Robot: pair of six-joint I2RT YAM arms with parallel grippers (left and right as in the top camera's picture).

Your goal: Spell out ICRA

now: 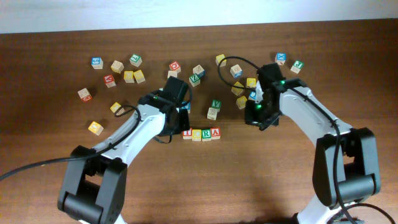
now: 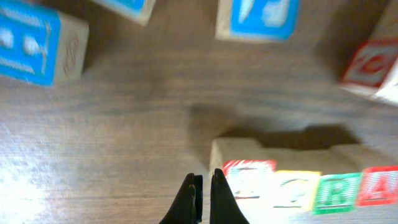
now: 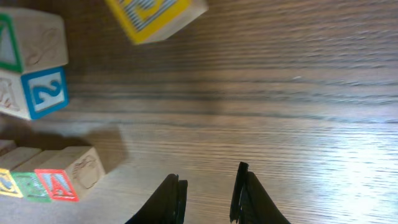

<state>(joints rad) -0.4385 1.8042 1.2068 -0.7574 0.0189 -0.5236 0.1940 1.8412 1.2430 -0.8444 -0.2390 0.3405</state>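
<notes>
Just right of my left gripper point(image 2: 202, 180) tips there's a row of small wooden cubes. I read R on the green-faced cube point(image 2: 336, 191) and A on the red-faced end cube point(image 2: 379, 185). The red-faced near cube point(image 2: 247, 183) and yellow-faced cube point(image 2: 293, 190) are too blurred on wrist cam. Well left of right gripper point(image 3: 208, 173), I read 2 on the blue-faced wooden cube point(image 3: 45, 92). Other cube faces: can't read.

ICRA row point(image 1: 201, 134): red, yellow, green, red letters; table point(image 1: 37, 112) brown woodgrain.
</notes>
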